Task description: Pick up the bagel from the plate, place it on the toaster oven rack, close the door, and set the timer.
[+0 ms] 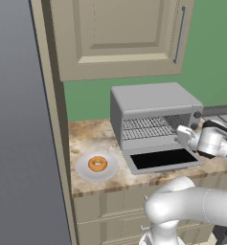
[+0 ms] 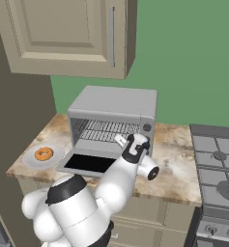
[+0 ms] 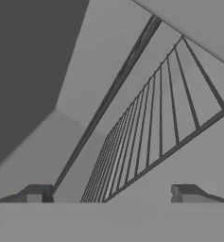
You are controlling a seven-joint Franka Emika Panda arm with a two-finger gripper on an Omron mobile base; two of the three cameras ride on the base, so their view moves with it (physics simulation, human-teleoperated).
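The orange-brown bagel (image 1: 97, 163) (image 2: 43, 154) lies in the middle of the pale round plate (image 1: 82, 173) (image 2: 28, 162) on the counter, left of the toaster oven (image 1: 153, 98) (image 2: 113, 102). The oven's door (image 1: 163, 159) (image 2: 89, 164) lies folded down flat, dark glass facing up. Inside, the silver wire rack (image 1: 146, 127) (image 2: 108, 129) (image 3: 151, 127) spans the cavity. My gripper (image 1: 183, 134) (image 2: 121, 141) (image 3: 111, 194) hovers at the right front of the oven mouth, above the door and pointing into the cavity. It is open, fingers wide apart with nothing between them, far from the bagel.
A beige panelled cabinet (image 1: 119, 33) (image 2: 63, 34) hangs above the oven. A tall grey panel (image 1: 19, 143) walls off the left. The stove (image 2: 217, 164) stands to the right. The oven's knobs (image 2: 146, 128) sit on its right front face.
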